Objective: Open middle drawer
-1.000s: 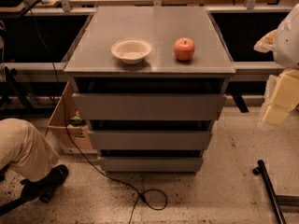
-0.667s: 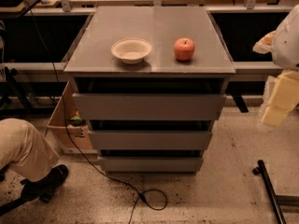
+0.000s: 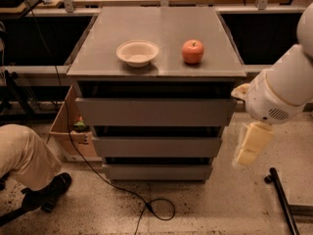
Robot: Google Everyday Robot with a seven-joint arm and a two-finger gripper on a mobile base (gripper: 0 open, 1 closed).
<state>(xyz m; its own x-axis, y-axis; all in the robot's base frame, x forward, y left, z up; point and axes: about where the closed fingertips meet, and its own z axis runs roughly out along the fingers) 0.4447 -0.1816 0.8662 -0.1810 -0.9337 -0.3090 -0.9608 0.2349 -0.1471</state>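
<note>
Gripper [image 3: 250, 145] hangs just right of the cabinet [image 3: 166, 33], level with the middle drawer [image 3: 156, 147]; its opening, cannot tell. Drawer front lies to gripper's left, long axis running across the view, looks shut (plain front, no handle). Open floor [image 3: 220, 199] ahead; cable [image 3: 146, 205] trails there

Arm [image 3: 286, 84]: has swung left and down from the right edge, its white housing now near the right near corner of the counter [image 3: 161, 28].
End effector [image 3: 252, 143]: has come left and lower, now level with the middle drawer [image 3: 156, 147], just beside its right end, a gap between them.
</note>
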